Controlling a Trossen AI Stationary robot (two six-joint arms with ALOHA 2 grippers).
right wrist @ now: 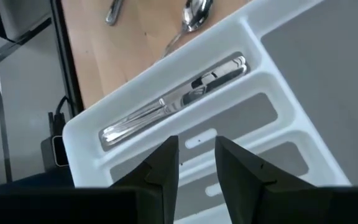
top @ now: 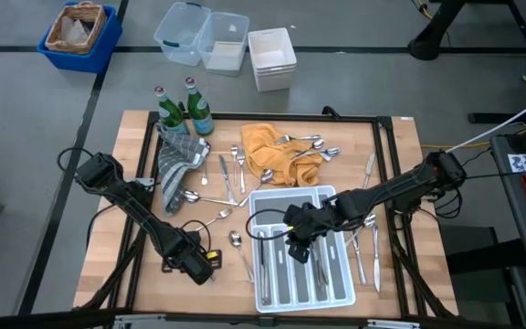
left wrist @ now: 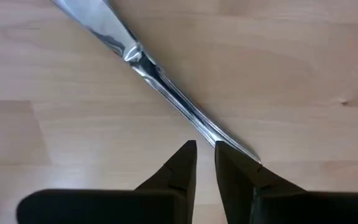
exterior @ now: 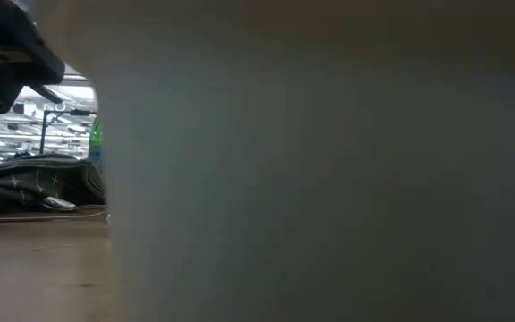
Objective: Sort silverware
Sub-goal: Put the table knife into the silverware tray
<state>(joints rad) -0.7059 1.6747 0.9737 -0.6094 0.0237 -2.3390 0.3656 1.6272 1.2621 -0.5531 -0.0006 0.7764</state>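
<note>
Shiny silver metal silverware [top: 292,144] is gleaming against the pale light-wood tabletop [top: 395,174]. A crumpled mustard-yellow cloth [top: 268,152] is lying by the far edge, beside a grey-and-white striped cloth [top: 177,157] and two green glass bottles [top: 184,111]. The white compartmented plastic tray [top: 347,291] is sitting at the near edge.

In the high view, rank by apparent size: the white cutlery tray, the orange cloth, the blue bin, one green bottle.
1. White cutlery tray
2. Orange cloth and blue bin: look alike in size, so tied
3. Green bottle
</note>
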